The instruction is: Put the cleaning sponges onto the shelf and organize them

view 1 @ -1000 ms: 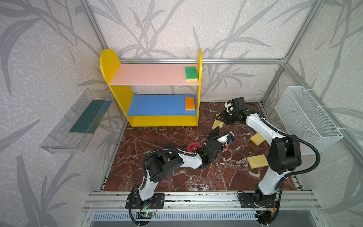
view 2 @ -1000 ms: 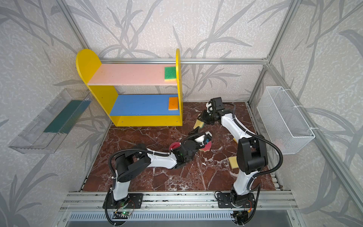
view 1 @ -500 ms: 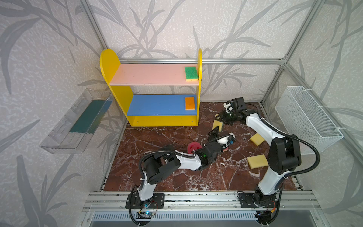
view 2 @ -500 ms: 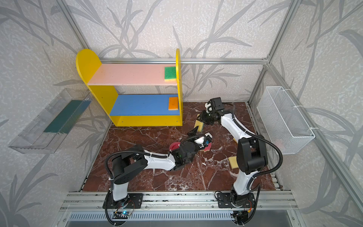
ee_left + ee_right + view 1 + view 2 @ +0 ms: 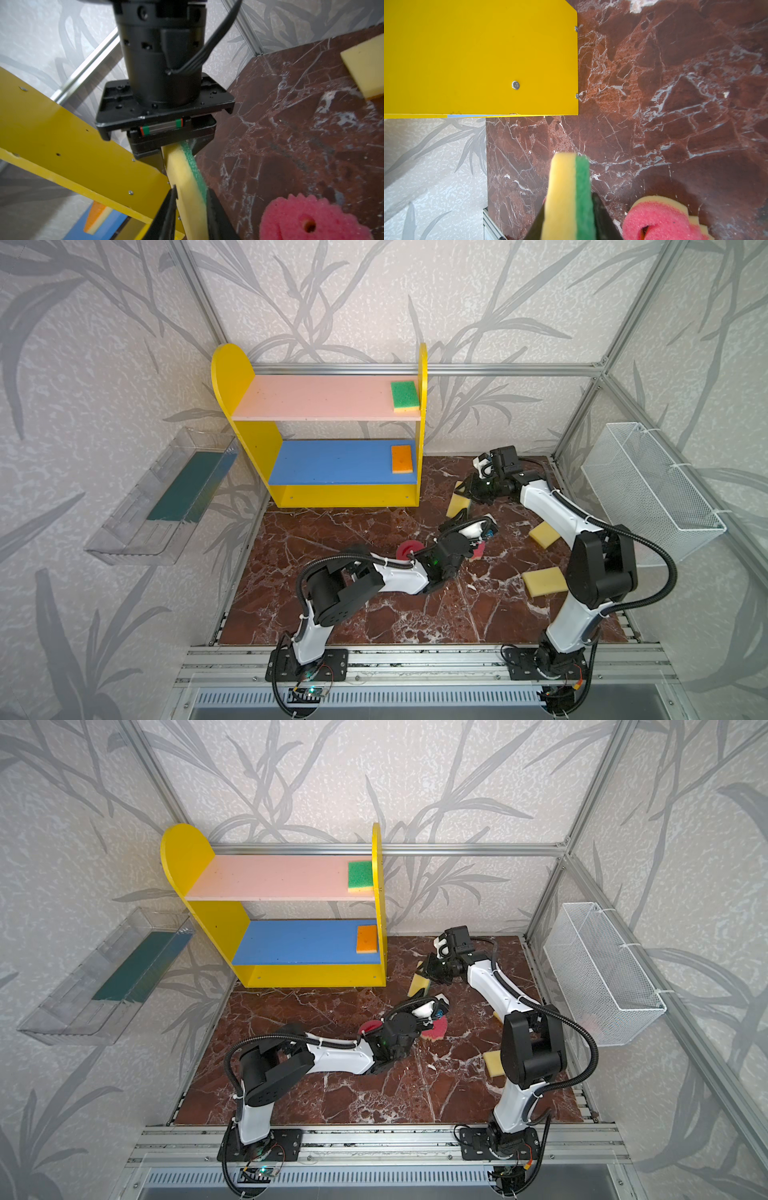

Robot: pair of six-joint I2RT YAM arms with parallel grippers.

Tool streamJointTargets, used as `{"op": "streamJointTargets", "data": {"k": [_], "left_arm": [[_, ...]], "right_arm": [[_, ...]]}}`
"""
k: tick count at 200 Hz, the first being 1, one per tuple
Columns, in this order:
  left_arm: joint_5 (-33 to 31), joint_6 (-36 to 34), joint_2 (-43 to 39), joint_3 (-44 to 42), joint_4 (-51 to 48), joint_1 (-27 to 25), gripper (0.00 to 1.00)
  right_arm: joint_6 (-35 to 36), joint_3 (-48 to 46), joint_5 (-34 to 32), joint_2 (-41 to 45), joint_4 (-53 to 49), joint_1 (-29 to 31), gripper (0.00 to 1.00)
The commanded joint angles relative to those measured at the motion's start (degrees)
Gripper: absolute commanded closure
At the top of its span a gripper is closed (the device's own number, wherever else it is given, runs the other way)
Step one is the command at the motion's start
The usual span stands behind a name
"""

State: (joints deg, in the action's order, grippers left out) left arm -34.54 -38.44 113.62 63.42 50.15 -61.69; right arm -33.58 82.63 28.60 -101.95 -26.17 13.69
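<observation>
Shelf (image 5: 257, 448) stands at the back of the marble floor (image 5: 332, 614), against the wall.

Top views, both: two sponges are on it. The shelved green sponge (image 5: 404, 394) is at the right end of the pink board and the orange sponge (image 5: 402, 458) at the right end of the blue board, each tight to the side panel. The right gripper (image 5: 467, 495) is just off the shelf's front right corner, clamped on the held sponge (image 5: 456, 505). The left gripper (image 5: 457, 519) meets that sponge's lower end. Loose on the floor:
- a red round sponge (image 5: 409, 549) beside the left forearm
- a pink round sponge (image 5: 478, 551) partly under the left wrist
- a far yellow sponge (image 5: 545, 534) and a near yellow sponge (image 5: 544, 581) by the right arm

Left wrist view: the held sponge, yellow with a green face, runs from the right gripper down between the left fingers (image 5: 170, 212). One finger lies on the yellow side and one on the green, closed on it. The pink round sponge (image 5: 311, 220) lies flat close by.

Right wrist view: the right fingers (image 5: 602, 216) pinch the held sponge on edge. The shelf's yellow side panel is beyond it.
</observation>
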Motion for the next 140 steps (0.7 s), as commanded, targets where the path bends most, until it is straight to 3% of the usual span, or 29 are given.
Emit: {"op": "streamJointTargets", "data": {"k": [1,48,70,122,140], "left_arm": [[1.0,1.7,-1.0,0.2,-0.9,0.1,0.88],[1.8,7.6,-5.0,-2.5,-2.2,1.1,0.97],[3.5,13.4,-9.0,-4.9,-3.6,2.6,1.0],[8.5,25.4,-17.2,-10.4,-7.5,6.7,1.0],[9.9,30.4,-20.9,-12.8,-10.1,7.6,0.88]], "right_arm": [[0.5,0.4,1.1,1.1,-1.1,-0.2,0.7],[0.6,0.5,1.3,1.5,-0.6,-0.4,0.49],[1.0,0.5,1.9,2.4,0.0,-0.5,0.3],[2.7,-0.3,0.8,3.2,0.7,-0.8,0.25],[6.7,0.3,1.2,1.4,-0.6,-0.4,0.18]]}}
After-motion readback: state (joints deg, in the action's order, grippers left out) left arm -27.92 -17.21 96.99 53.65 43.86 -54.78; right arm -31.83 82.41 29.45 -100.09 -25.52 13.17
